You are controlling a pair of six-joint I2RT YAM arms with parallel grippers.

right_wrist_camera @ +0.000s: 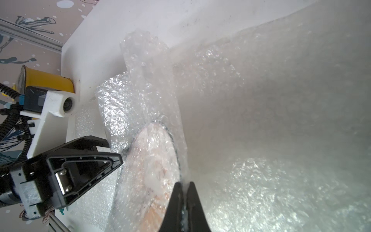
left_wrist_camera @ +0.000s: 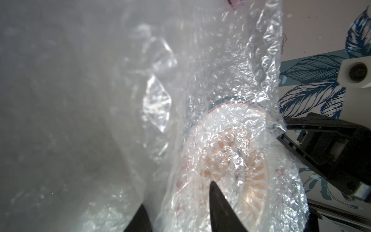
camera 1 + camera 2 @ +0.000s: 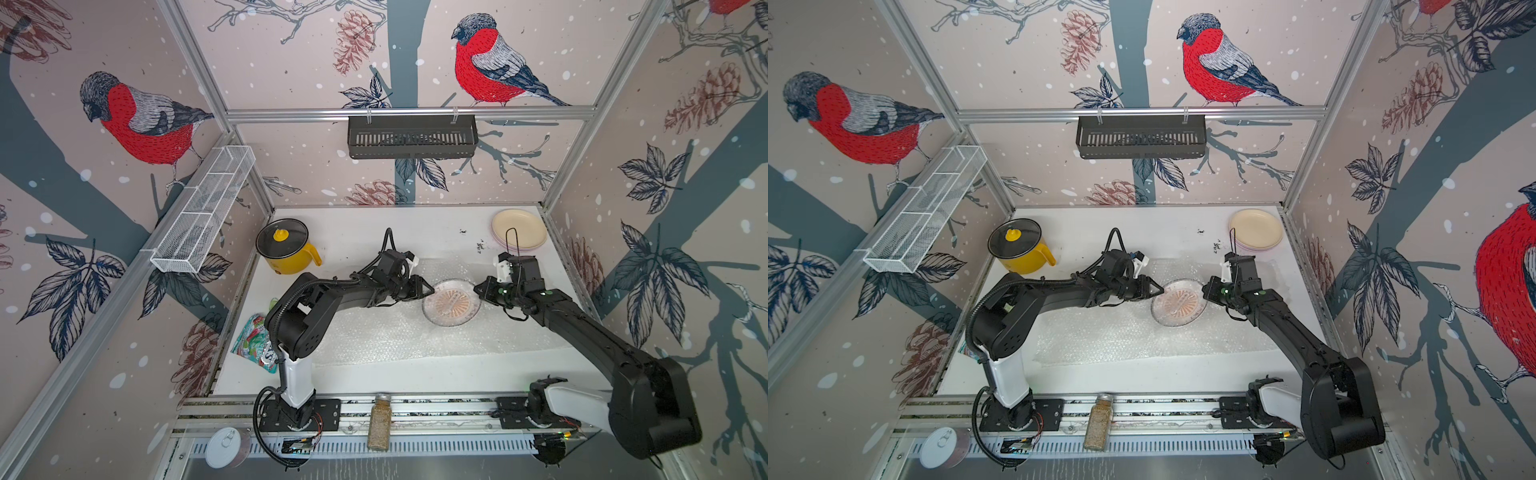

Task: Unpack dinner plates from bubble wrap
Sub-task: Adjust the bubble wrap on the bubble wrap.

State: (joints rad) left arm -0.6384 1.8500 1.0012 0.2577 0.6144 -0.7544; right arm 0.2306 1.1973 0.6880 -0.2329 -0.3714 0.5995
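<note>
Mostly veiled: sunburst plate (image 3: 451, 302) under wrap (image 3: 386, 332), print blurred, between tools. Right tool (image 1: 184, 183) clenched on wrap film at plate rim. Left tool (image 2: 177, 193) released, straddling opposite rim. Pot (image 3: 286, 249) beyond left tool lidded, contents hidden.

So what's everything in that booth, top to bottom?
sunburst plate: one, white with orange print, centre, under wrap
bubble wrap: clear, count unclear, spread across the middle
plate stack: cream on top, lilac rim beneath, far right corner
pot: one, yellow, far left corner
lid: one, black glass with yellow knob, on the pot
snack bag: one, colourful, left edge
spice jar: one, clear, front edge
tin lid: one, white, front left
wire basket: one, white, left wall
black basket: one, back wall
left gripper: black, open, at the plate's left rim
right gripper: black, shut on bubble wrap, right rim
</note>
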